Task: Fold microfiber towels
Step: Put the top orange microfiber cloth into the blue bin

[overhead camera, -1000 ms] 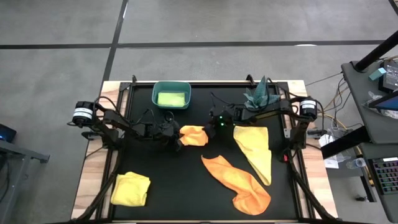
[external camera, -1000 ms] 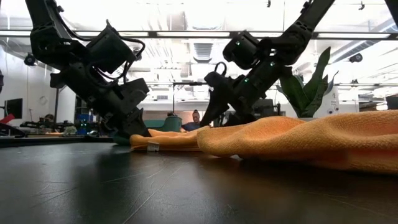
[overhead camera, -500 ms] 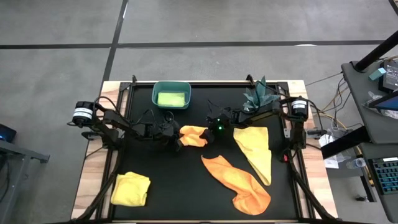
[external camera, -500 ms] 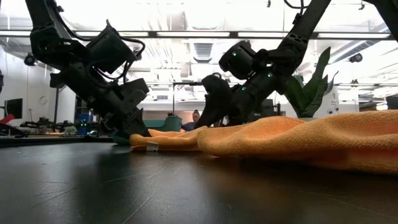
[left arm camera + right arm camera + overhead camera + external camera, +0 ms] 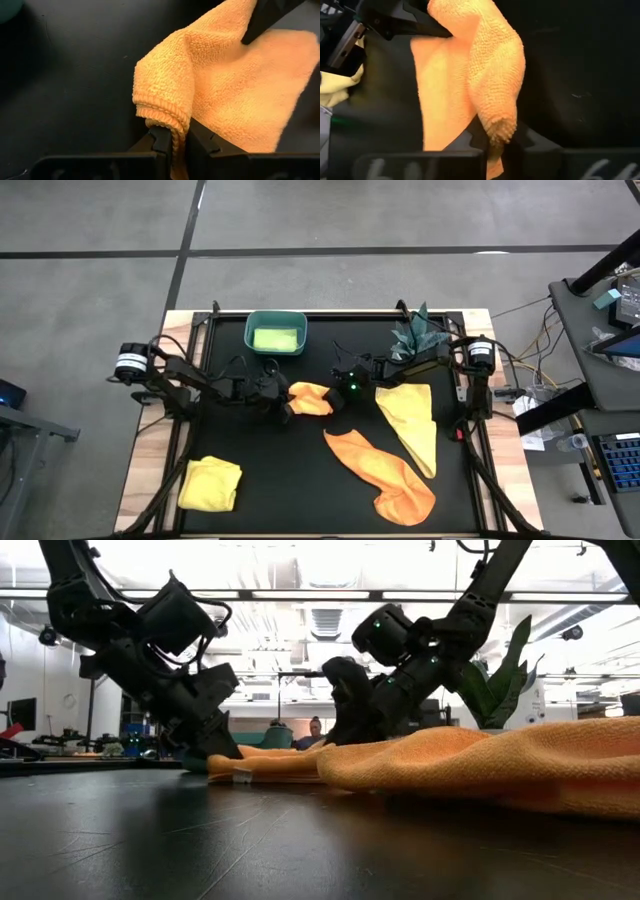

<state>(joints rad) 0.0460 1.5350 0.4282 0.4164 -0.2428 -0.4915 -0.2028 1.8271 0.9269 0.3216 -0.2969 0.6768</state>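
A small orange microfiber towel [image 5: 310,398], partly folded, lies at the middle of the black table between my two grippers. My left gripper [image 5: 288,402] is shut on its left end and my right gripper [image 5: 335,394] is shut on its right end. In the low view the towel [image 5: 268,762] lies low on the table between my left gripper [image 5: 214,748] and my right gripper [image 5: 345,735]. A second orange towel [image 5: 385,470] and a yellow towel [image 5: 410,420] lie spread at the right. A folded yellow towel [image 5: 210,483] rests at the near left. My left gripper pinches a folded-over hemmed edge [image 5: 172,131] of the orange towel between its two fingers, coming slanting down from the table's left. The cloth bunches up just ahead of the fingers and the rest lies slack on the table. My right gripper pinches a bunched corner [image 5: 498,131] of the same towel between its two fingers, slanting down from the table's right. Several layers seem gathered there. The towel rises in a ridge ahead of the fingers and its flat part lies on the table.
A teal bin [image 5: 250,330] holding a lime green cloth [image 5: 275,338] stands at the far edge. A potted plant [image 5: 418,330] stands at the far right. The spread orange towel [image 5: 480,765] fills the near right of the low view.
My right gripper has dipped a little toward the small orange towel and has shut on its right end. My left gripper has kept its hold. The towel stays where it was.
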